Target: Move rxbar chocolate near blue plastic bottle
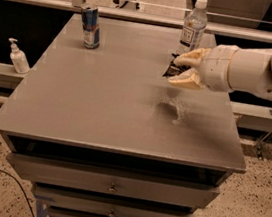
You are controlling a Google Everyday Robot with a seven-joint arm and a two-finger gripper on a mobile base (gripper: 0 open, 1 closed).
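Note:
My gripper [178, 70] reaches in from the right, above the right half of the grey table [106, 101]. Its cream fingers [189, 58] are shut on the rxbar chocolate [170, 70], a thin black wrapper that shows only as a dark sliver between them, lifted off the surface. The blue plastic bottle [193, 28], clear with a white cap and a white label, stands upright at the table's back right, just behind and above the gripper.
A blue and silver drink can [90, 27] stands at the back left of the table. A white pump bottle [18, 57] sits on a ledge to the left. Drawers [113, 183] are under the tabletop. A railing [139, 15] runs behind.

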